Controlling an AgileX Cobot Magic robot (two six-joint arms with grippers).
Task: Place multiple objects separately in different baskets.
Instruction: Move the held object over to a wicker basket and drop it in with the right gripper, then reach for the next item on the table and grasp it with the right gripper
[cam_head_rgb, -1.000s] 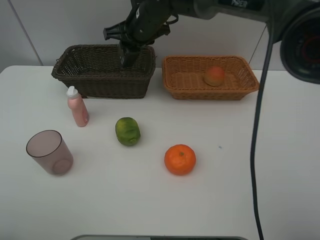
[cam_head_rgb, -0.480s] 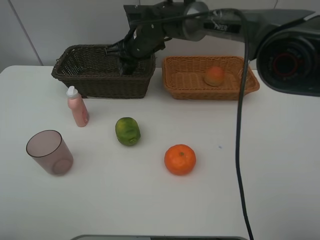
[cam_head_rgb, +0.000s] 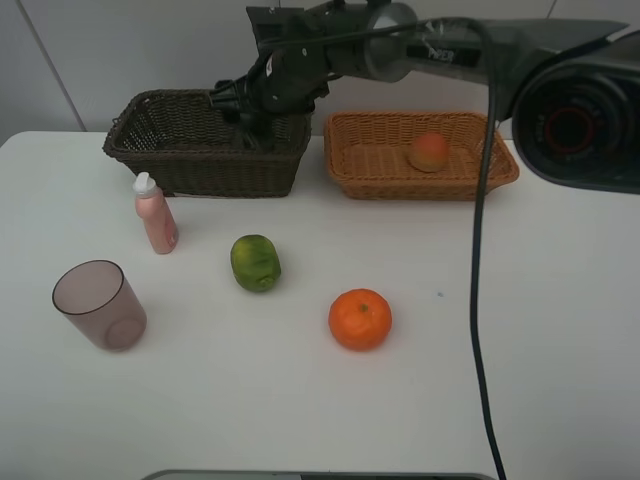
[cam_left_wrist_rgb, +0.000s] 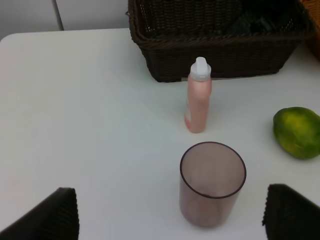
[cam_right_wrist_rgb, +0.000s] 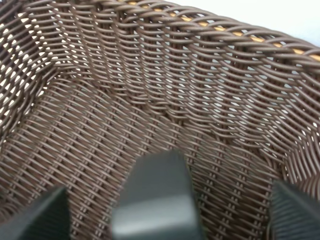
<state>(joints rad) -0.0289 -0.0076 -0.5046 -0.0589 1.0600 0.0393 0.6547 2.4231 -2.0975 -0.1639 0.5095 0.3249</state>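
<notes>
Lowered since a second ago, right gripper (cam_right_wrist_rgb: 165, 200) sits inside dark brown deep woven wicker basket (cam_head_rgb: 200, 165), fingers spread clear of dark grey rectangular bottle (cam_right_wrist_rgb: 155, 200) between them. left gripper (cam_left_wrist_rgb: 172, 192) splayed wide over translucent mauve cup (cam_left_wrist_rgb: 212, 185) on white table (cam_left_wrist_rgb: 90, 125)

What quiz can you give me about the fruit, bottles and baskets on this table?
1. True or false: the red-orange peach-like fruit lies in the light orange-tan woven basket.
2. Which stands nearest the dark brown woven basket? A: pink white-capped plastic bottle. B: translucent mauve cup. C: round orange.
3. Fill in: the dark grey rectangular bottle sits inside the ____ basket, between the fingers of the open right end effector.
Key: 1 true; 2 A; 3 dark brown.
</notes>
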